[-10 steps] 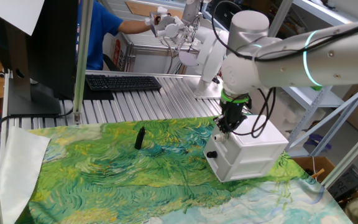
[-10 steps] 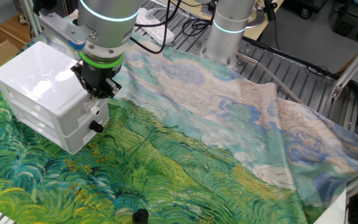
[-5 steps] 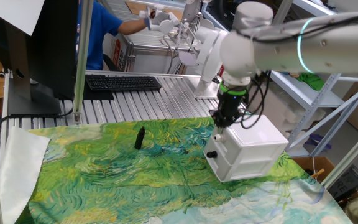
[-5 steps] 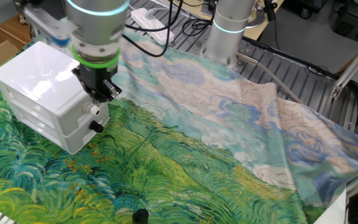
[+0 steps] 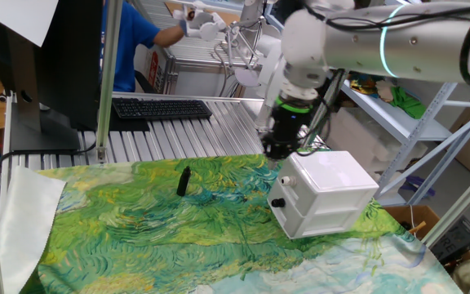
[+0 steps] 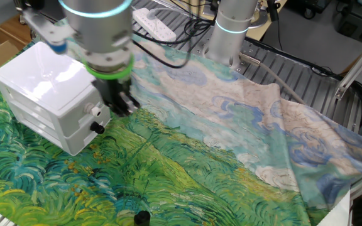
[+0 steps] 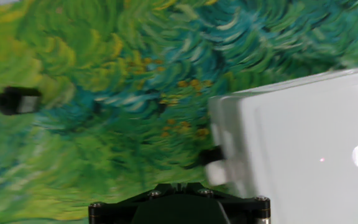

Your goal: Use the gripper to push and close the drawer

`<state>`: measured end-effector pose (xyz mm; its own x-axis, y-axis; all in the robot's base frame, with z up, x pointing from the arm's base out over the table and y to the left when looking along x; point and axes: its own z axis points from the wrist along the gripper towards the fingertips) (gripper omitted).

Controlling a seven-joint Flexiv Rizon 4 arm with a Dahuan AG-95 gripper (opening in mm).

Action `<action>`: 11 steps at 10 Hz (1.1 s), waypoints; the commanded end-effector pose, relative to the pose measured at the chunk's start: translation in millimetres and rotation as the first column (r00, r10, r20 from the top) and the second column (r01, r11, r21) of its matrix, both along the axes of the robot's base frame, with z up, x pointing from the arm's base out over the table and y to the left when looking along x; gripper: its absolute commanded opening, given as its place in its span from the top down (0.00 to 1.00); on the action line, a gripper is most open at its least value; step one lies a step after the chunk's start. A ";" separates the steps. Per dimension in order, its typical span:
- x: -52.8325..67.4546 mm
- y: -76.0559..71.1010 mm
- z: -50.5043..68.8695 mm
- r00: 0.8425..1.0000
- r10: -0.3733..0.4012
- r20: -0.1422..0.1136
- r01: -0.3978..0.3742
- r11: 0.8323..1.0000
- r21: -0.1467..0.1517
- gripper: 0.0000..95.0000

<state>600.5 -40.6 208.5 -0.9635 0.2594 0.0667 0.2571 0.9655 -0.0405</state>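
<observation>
My gripper (image 6: 123, 103) has lifted away from the drawer (image 6: 82, 117), which now looks closed in the cabinet (image 5: 325, 192). Whether the fingers are wide or narrow, I cannot tell.

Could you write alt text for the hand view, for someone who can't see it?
Looking down on a white drawer cabinet at right, its knobs facing left over a green swirl-painted cloth. A small black stick lies at far left.

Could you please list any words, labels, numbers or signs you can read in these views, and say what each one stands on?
None can be read.
The white cabinet and its drawer carry no visible text.
The keyboard's key legends are too small to read.
The painted cloth shows only brushwork.
</observation>
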 end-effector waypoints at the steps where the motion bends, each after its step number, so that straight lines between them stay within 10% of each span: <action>1: -3.1 12.4 1.2 1.000 0.002 -0.002 -0.002 1.000 0.000 1.00; 5: -22.8 38.6 -6.9 0.999 -0.035 -0.014 0.034 0.999 -0.007 1.00; 8: -45.4 58.9 -7.9 0.987 -0.097 -0.129 0.096 0.995 -0.015 1.00; 11: -70.0 60.7 -3.7 0.984 -0.099 -0.147 0.096 0.995 -0.023 1.00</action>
